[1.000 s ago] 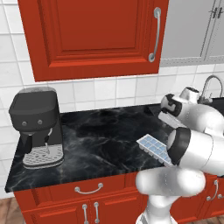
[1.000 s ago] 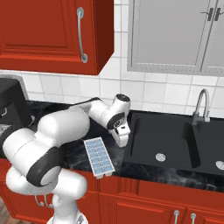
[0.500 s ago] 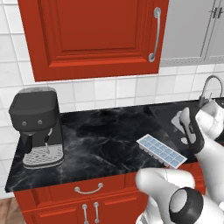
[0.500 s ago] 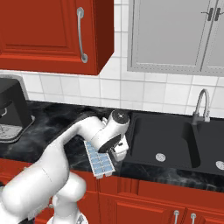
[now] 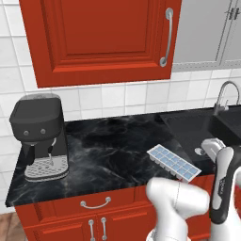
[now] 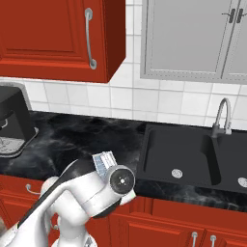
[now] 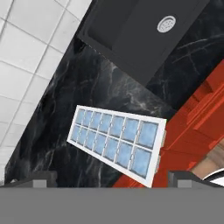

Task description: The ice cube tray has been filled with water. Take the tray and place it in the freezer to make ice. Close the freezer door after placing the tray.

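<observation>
Ice cube tray (image 7: 118,142) w/ water (image 7: 111,140) flat on black counter (image 5: 113,150) at front edge, one end overhanging, just left of sink (image 6: 181,154). Gripper (image 7: 112,180) above it, jaws wide, empty. Tray's long axis runs across the jaw gap; wrist turn prob needed

Ice cube tray (image 5: 173,163) flat on counter (image 5: 113,150) edge — near sink (image 5: 202,127).
</observation>
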